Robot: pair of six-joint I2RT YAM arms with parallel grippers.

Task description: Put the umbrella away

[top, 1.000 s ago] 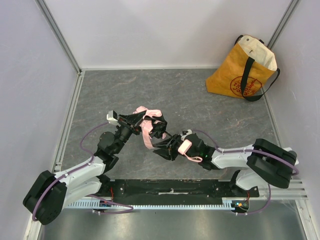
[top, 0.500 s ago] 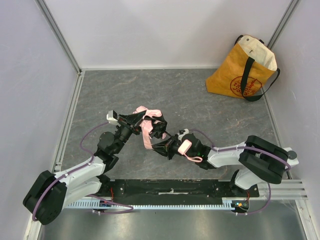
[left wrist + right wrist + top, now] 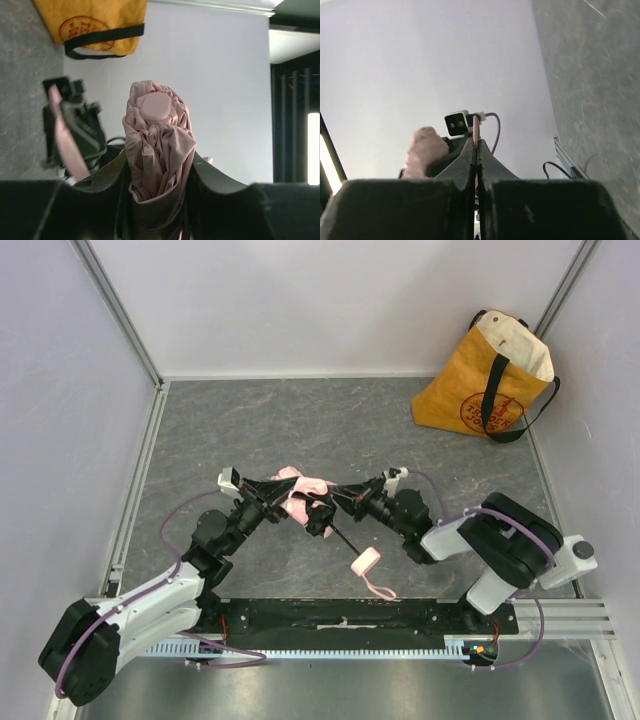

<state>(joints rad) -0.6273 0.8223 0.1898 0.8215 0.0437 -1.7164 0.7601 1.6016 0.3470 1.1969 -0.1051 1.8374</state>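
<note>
Worktop: grey, marbled. Your yellow tote bag stands upright in its far right corner, mouth open. All places below are read from the tote bag.

Arms: your left arm and right arm both reach to one spot well to the near-left of the tote bag. Their tips face each other there.

Umbrella: folded, with the pale pink fabric bunched. It is held between the two hands, well apart from the tote bag on its near-left. The thin black shaft slants out of the bundle, away from the tote bag toward the arm bases.

Left hand: clamped on the fabric bundle. The left wrist view shows one finger on each side of the folds, with the rounded cap end sticking out beyond them.

Right hand: fingers pressed together, on the side of the bundle nearer the tote bag. The right wrist view shows a thin pink strip of the umbrella nipped between them.

Handle: small and pink, at the low end of the shaft, free of both hands and farther from the tote bag than the bundle. You cannot tell whether it touches the worktop.

Wrist strap: loops off the handle, farther still from the tote bag.
</note>
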